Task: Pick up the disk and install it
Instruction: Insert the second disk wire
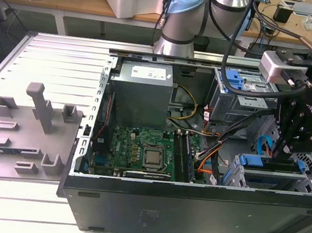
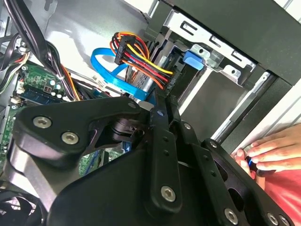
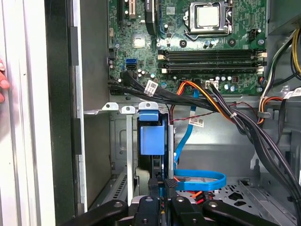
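Note:
The disk (image 3: 153, 136) stands edge-on in the metal drive cage (image 3: 120, 141) at the case's front corner, and its bright blue carrier frame faces the first wrist view. My black gripper (image 3: 163, 184) comes down on it from above, fingers shut on the thin blue edge of the carrier. In the exterior view the gripper (image 1: 282, 150) hangs over the blue carrier (image 1: 265, 163) in the cage (image 1: 268, 180) at the exterior view's right. In the second wrist view the gripper (image 2: 157, 107) points into the case beside a blue latch (image 2: 194, 59) on the cage.
A blue ribbon cable (image 3: 202, 179) and bundled power wires (image 3: 221, 103) run close beside the cage. The motherboard (image 1: 140, 149) and grey power supply (image 1: 142, 91) fill the open case. A second cage with a blue latch (image 1: 235, 81) sits behind. A person's hand (image 2: 268, 150) rests outside the case wall.

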Controlling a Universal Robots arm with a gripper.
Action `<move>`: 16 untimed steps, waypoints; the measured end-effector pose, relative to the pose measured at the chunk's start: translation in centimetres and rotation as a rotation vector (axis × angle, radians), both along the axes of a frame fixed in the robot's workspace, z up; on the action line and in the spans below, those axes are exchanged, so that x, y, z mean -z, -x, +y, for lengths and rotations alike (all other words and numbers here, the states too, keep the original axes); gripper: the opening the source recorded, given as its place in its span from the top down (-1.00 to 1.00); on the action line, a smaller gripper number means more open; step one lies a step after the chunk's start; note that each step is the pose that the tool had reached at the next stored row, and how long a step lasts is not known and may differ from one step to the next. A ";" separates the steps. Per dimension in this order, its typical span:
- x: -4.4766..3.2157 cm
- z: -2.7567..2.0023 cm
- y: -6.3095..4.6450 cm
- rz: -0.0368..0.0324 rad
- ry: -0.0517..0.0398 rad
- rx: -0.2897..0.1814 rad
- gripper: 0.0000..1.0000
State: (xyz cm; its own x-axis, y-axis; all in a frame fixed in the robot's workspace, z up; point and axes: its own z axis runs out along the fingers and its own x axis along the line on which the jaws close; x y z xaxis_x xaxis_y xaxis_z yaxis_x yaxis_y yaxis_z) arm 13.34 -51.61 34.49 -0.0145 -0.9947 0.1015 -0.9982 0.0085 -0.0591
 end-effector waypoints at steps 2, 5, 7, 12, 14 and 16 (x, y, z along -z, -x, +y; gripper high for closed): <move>0.05 -0.03 0.0 0.0000 -0.0010 0.000 0.68; 0.09 -0.05 0.0 0.0000 -0.0011 0.000 0.68; 0.11 -0.06 0.0 0.0000 -0.0010 0.000 0.68; 0.17 -0.06 0.0 0.0000 -0.0010 0.000 0.68; 0.19 -0.06 -0.1 0.0000 -0.0010 0.000 0.68; 0.21 -0.06 -0.1 0.0000 -0.0010 0.000 0.68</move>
State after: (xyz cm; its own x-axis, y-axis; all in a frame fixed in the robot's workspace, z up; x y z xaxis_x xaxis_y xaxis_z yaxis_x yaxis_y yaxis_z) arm 13.41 -51.66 34.28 -0.0145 -0.9948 0.1004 -0.9982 0.0086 -0.0591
